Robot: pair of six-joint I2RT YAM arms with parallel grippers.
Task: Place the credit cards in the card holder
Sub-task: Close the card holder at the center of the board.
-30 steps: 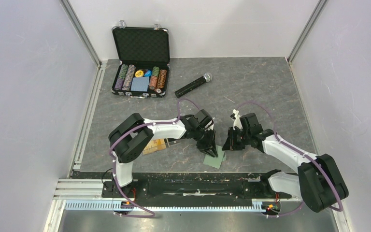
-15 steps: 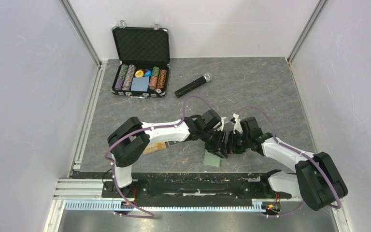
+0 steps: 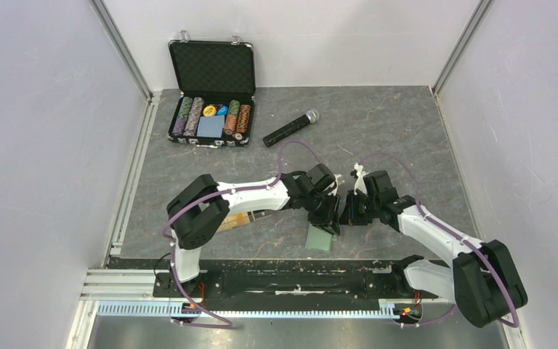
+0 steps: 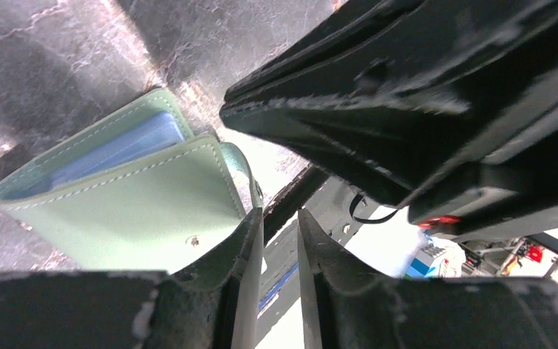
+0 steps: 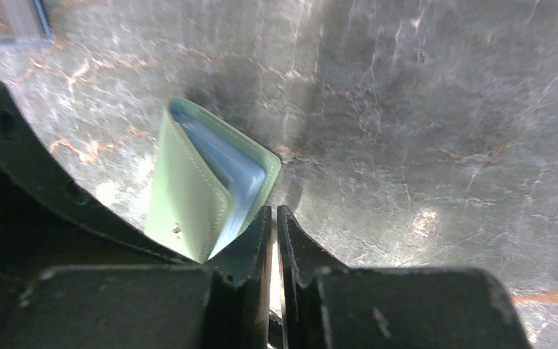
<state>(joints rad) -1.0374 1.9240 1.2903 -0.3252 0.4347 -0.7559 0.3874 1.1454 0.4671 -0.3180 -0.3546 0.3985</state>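
The sage-green card holder (image 3: 320,239) lies near the table's front edge. It is folded but ajar, with its light blue inside showing (image 4: 116,193) (image 5: 203,182). My left gripper (image 3: 329,219) hangs over its far right corner. Its jaws stand a narrow gap apart with nothing between them (image 4: 280,218), and one fingertip touches the holder's snap strap. My right gripper (image 3: 348,213) is shut and empty (image 5: 273,214), just right of the holder. Orange and gold-tan credit cards (image 3: 234,220) lie under my left arm, partly hidden. One card corner shows in the right wrist view (image 5: 0,22).
An open black case (image 3: 211,69) with poker chips and a blue block stands at the back left. A black microphone (image 3: 290,128) lies at the back middle. The black front rail (image 3: 283,263) runs just below the holder. The two grippers are almost touching.
My left gripper has moved slightly right, still over the holder. The holder has turned slightly. My right gripper has barely moved.
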